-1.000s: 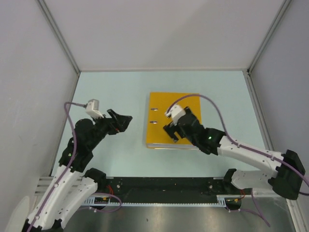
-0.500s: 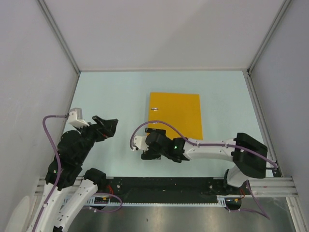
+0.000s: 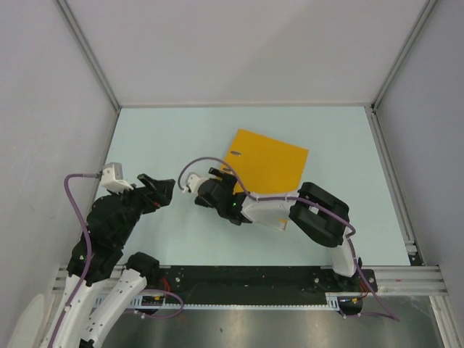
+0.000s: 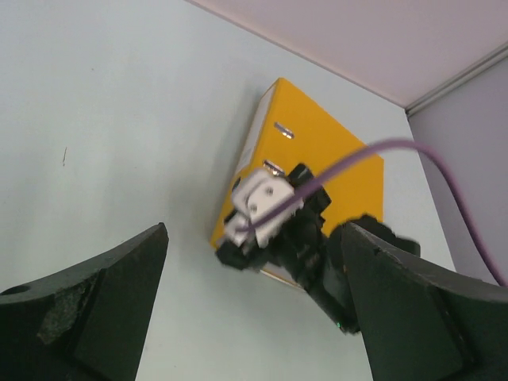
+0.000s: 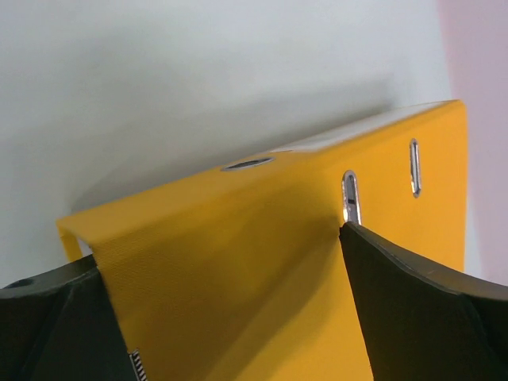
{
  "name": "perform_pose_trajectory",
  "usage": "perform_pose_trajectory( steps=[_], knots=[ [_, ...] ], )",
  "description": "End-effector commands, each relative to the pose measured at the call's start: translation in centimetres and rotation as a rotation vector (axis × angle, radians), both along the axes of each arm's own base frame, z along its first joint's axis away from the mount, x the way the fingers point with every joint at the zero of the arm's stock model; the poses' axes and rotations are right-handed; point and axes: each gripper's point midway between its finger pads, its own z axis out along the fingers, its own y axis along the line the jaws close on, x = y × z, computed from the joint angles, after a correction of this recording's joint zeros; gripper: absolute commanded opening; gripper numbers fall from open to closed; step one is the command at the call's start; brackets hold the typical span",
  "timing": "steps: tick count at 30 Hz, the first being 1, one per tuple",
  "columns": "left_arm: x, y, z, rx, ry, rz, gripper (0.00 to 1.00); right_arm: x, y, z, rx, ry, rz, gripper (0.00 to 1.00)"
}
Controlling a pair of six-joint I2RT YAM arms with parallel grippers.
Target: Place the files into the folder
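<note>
There is one orange-yellow folder (image 3: 272,163) on one pale surface (image 3: 167,130). Its cover has two metal slots (image 5: 350,198), and its spine has one round finger hole (image 5: 248,164). There are two arms, the left arm (image 3: 109,225) and the right arm (image 3: 319,217). Each carries one tool, the left tool (image 3: 165,190) and the right tool (image 3: 221,180), and each tool has two black fingers (image 4: 95,302). Two purple cables (image 3: 76,196) are in view, one per arm.

bright and even from overhead; soft grey shadow beyond the folder (image 5: 262,254) in right wrist view; slightly blurred mid-frame in left wrist view.
</note>
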Motion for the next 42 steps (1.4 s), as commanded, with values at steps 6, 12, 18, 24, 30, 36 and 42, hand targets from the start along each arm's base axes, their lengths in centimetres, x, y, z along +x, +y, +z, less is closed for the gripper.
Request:
perform_pose_trajectory(
  steps=[6, 12, 18, 24, 30, 36, 42],
  knots=[
    [1.5, -0.4, 0.6, 0.008, -0.009, 0.003, 0.96, 15.1, -7.6, 1.6, 0.322, 0.033, -0.62, 0.58],
    [2.7, -1.3, 0.2, 0.02, 0.011, -0.02, 0.96, 22.9, -16.2, -0.9, 0.338, 0.062, -0.888, 0.61],
    [3.9, -2.5, -1.0, 0.021, 0.046, -0.054, 0.96, 27.8, -23.6, -1.1, 0.359, 0.054, -1.057, 0.73],
    [4.7, -4.0, -1.7, -0.014, 0.078, -0.108, 0.96, 28.8, -21.1, 2.5, 0.434, 0.146, -0.937, 1.0],
    [4.2, -5.2, -1.4, -0.071, 0.086, -0.166, 0.96, 23.7, -16.9, 12.6, 0.465, 0.118, -0.838, 1.0],
    [3.1, -5.6, 2.1, -0.101, 0.033, -0.211, 0.96, 14.5, -14.2, 20.3, 0.588, 0.147, -0.752, 1.0],
    [1.7, -5.0, 9.4, -0.112, -0.106, -0.226, 0.97, 5.7, -18.7, 25.7, 0.778, 0.157, -0.767, 1.0]
  ],
)
